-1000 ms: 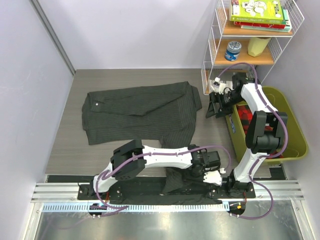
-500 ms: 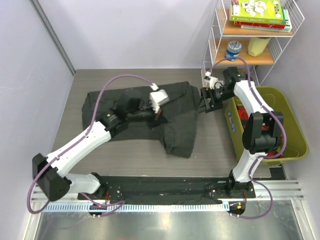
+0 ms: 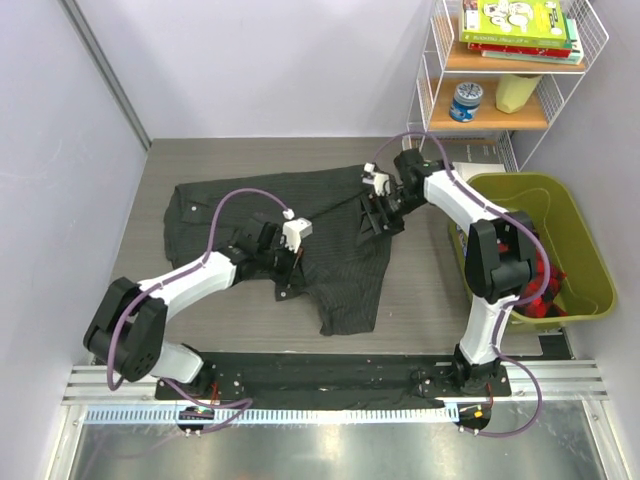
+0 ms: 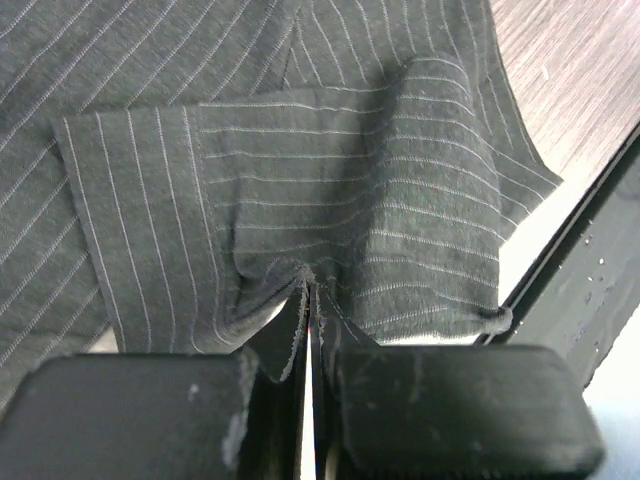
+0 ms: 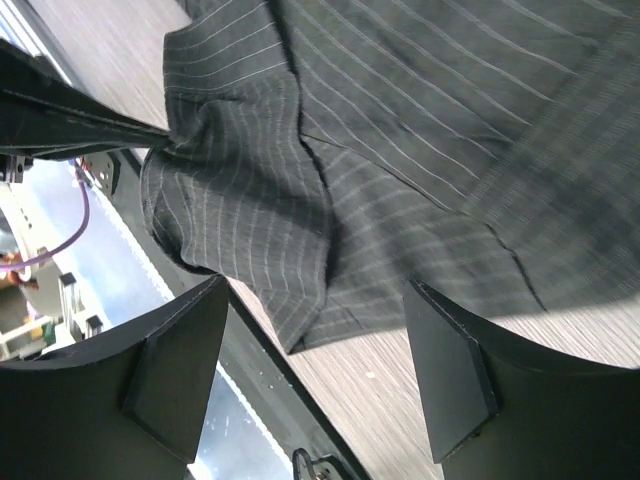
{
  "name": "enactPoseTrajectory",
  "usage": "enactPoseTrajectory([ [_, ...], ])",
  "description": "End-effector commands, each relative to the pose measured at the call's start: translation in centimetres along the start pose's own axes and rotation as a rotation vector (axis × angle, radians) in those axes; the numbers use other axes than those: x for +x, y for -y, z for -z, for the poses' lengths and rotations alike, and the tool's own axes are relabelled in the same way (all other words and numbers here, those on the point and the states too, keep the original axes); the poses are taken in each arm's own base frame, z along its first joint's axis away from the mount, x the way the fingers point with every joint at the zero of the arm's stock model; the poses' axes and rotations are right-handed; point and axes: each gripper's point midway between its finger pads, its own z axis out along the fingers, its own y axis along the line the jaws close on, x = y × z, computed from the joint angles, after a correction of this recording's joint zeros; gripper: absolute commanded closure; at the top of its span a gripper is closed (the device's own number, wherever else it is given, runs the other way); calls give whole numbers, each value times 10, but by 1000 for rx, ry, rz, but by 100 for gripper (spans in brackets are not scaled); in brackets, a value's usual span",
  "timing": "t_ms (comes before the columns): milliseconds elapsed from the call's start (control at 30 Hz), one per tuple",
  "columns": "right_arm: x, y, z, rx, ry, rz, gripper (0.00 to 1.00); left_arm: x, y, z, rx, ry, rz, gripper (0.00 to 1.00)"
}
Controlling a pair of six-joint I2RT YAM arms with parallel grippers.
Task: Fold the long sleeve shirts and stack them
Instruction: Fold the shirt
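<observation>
The left hand (image 4: 310, 300) pinches only a thin pucker of shirt (image 4: 330, 180) while the right hand (image 5: 315, 300) hangs wide open, so it could slip free mid-fold.

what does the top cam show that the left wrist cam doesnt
Only the top view: both arms whole, the right gripper, the green bin, the wire shelf. Only the left wrist: up close, the left gripper shut on a pinched fold of the pinstriped shirt. Both: that shirt lying on the wooden table.
</observation>
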Motion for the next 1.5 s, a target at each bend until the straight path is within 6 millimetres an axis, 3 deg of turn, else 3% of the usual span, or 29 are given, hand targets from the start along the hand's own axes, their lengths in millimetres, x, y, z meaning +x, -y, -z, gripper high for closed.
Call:
enactPoseTrajectory([
  [0,-3,-11,-25,-21,-25,25,24,-29,14,2,96,52,-75,99],
  [100,6,-14,-36,-50,-68,5,24,-55,41,25,189,164,-174,98],
  [167,10,-14,-36,-69,-77,12,24,-65,73,45,315,224,-324,98],
  [200,11,-13,-34,-66,-75,15,24,-64,101,63,384,232,-408,97],
  [267,6,-5,-25,-58,-52,10,23,-35,136,80,507,168,-714,98],
  [300,6,-2,-22,-55,-51,17,24,-4,169,88,609,102,-901,100],
  [333,10,2,-19,-52,-71,2,25,41,165,100,663,-58,-1046,100],
  [400,15,7,-16,-32,-99,38,27,90,172,113,766,-206,-1183,98],
  [433,19,6,-14,-29,-113,40,27,114,163,120,794,-294,-1183,96],
  [500,31,9,-14,-22,-139,51,27,126,147,118,768,-323,-1259,92],
  [533,35,7,-13,-18,-145,56,28,111,147,104,692,-234,-1279,87],
  [567,44,9,-16,-19,-165,46,28,99,132,95,514,-246,-1156,81],
  [633,50,6,-18,-38,-171,34,28,72,124,81,383,-144,-1069,58],
  [667,54,6,-19,-44,-175,22,29,41,116,70,292,-35,-998,48],
  [700,54,5,-20,-52,-171,15,30,24,109,66,217,9,-823,33],
  [733,52,6,-22,-51,-158,11,30,10,102,65,187,44,-744,31],
  [767,53,6,-22,-48,-157,8,32,-14,80,62,120,95,-631,30],
  [833,53,7,-24,-39,-151,13,33,-28,54,58,31,112,-461,30],
  [967,61,10,-27,-20,-163,7,39,-23,-2,36,-118,-8,-287,32],
  [1133,67,8,-26,-20,-164,4,41,-11,-25,28,-164,-125,19,34],
  [1233,70,8,-26,-19,-169,5,41,-5,-47,30,-279,-149,161,32],
  [1467,75,8,-26,-17,-171,8,42,11,-57,26,-347,-193,341,29],
])
